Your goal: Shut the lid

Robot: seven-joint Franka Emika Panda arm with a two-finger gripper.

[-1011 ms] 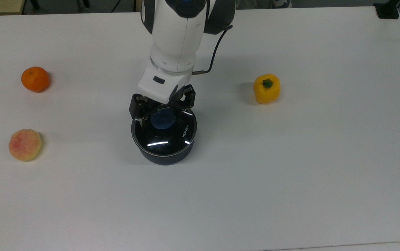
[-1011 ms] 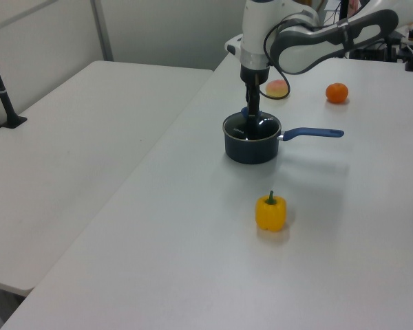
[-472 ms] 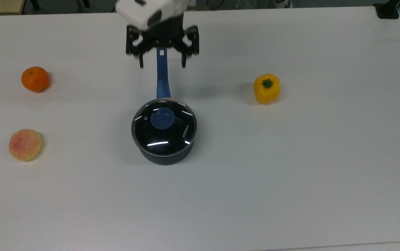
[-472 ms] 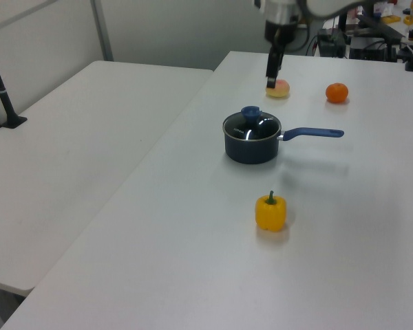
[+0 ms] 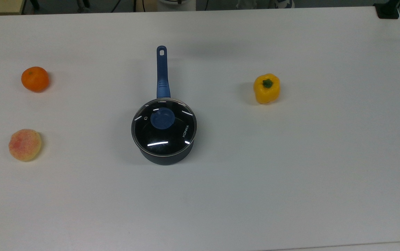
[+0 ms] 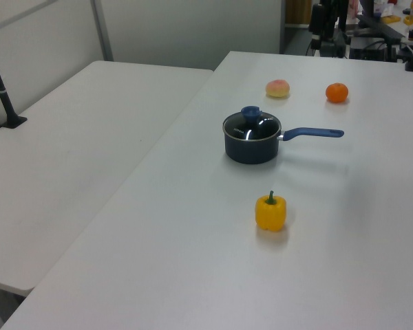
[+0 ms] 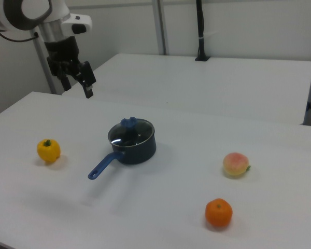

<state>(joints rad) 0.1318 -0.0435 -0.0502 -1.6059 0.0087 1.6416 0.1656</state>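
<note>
The white table [image 5: 290, 174] takes nearly the whole top view, and a second white table [image 6: 76, 158] stands beside it, at the left of the left view.

The robot arm [image 7: 31, 13] is in the upper left corner of the right view, raised high above the table. Its gripper [image 7: 76, 85] hangs there with the two black fingers [image 7: 88, 92] spread apart. It holds nothing and touches nothing, and it is well apart from the pan.

The dark saucepan [image 5: 165, 155] stands a little left of the middle of the top view. Its blue handle [image 5: 161, 71] points straight toward the upper edge of the frame. In the right view the saucepan [image 7: 140, 148] is near the middle, with the handle going down to the lower left.

The lid [image 5: 164, 127] sits flat on the mouth of the saucepan, with its metal rim all around the pan's edge. Its blue knob [image 5: 162, 118] is in the centre, the word "KONKA" reads near the rim on the right side, and a small steam hole is left of the knob.

A yellow bell pepper [image 5: 266, 89] stands in the right half of the top view, well apart from the pan. A peach [image 5: 24, 144] lies at the left edge of the frame, lower than the middle. An orange [image 5: 35, 79] lies above it, in the upper left.
</note>
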